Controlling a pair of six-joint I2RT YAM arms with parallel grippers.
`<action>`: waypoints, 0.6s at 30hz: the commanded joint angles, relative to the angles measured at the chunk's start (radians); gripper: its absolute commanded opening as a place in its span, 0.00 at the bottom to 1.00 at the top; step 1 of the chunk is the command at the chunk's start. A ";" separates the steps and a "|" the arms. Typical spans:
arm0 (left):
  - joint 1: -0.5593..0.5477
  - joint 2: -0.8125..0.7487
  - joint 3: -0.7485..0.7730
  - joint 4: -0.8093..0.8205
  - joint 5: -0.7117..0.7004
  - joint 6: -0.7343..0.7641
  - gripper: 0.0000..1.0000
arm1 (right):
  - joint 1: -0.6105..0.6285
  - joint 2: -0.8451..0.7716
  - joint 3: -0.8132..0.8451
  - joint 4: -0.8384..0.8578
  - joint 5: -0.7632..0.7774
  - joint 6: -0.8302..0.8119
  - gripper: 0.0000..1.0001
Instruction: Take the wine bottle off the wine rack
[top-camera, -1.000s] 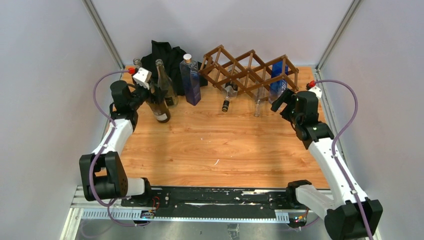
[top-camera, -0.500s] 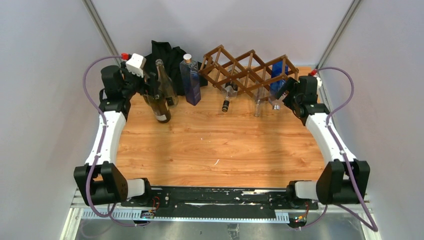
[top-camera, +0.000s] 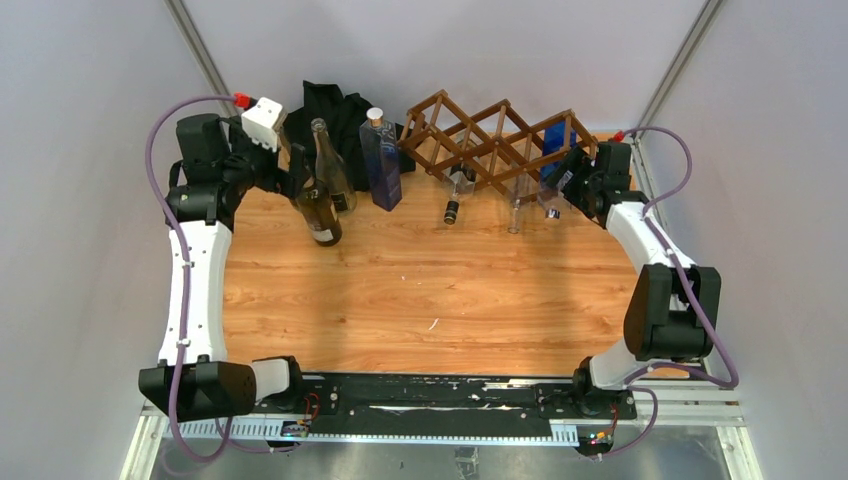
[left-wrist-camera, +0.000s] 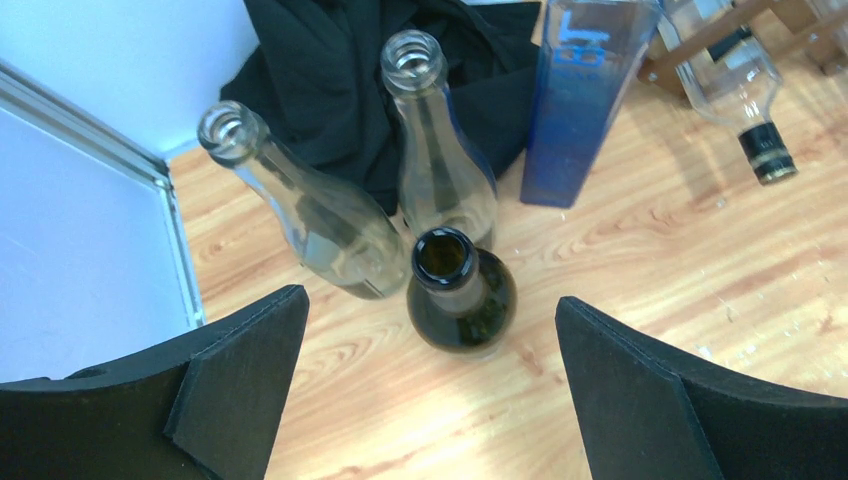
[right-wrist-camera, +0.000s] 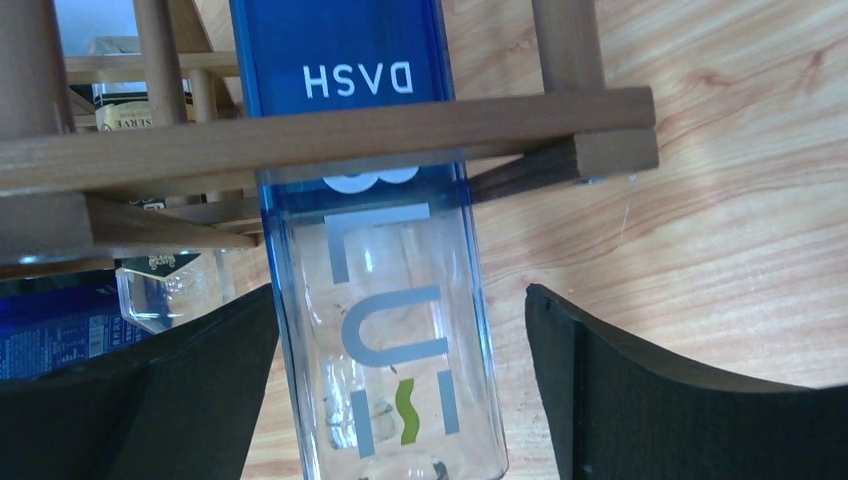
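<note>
The dark wooden wine rack (top-camera: 497, 138) stands at the back of the table, and its sticks (right-wrist-camera: 330, 135) cross the right wrist view. A blue glass wine bottle (top-camera: 556, 160) lies in its rightmost cell, neck toward me (right-wrist-camera: 385, 330). My right gripper (right-wrist-camera: 400, 290) (top-camera: 563, 182) is open and straddles that bottle's lower end; the left finger sits close against it and the right finger stands clear. My left gripper (left-wrist-camera: 430, 300) (top-camera: 294, 176) is open and empty, hovering over an upright dark green bottle (left-wrist-camera: 462, 290) at the far left.
Two clear bottles (left-wrist-camera: 300, 215) (left-wrist-camera: 437, 160), a square blue bottle (left-wrist-camera: 585, 100) and a black cloth (left-wrist-camera: 340, 70) stand around the dark one. A black-capped clear bottle (top-camera: 455, 197) and another clear one (top-camera: 515, 205) hang from the rack's lower cells. The right wall is close.
My left gripper has opened wide and drawn back up and left from the dark bottle. My right arm has reached toward the rack, bringing its open jaws round the blue bottle.
</note>
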 joint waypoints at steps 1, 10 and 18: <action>0.005 -0.018 0.030 -0.121 0.062 0.023 1.00 | -0.030 0.023 -0.011 0.075 -0.058 -0.014 0.92; 0.006 -0.064 0.002 -0.165 0.110 0.046 1.00 | -0.046 0.020 -0.082 0.205 -0.181 0.037 0.66; 0.005 -0.094 -0.048 -0.166 0.156 0.048 0.99 | -0.046 -0.018 -0.166 0.314 -0.252 0.084 0.54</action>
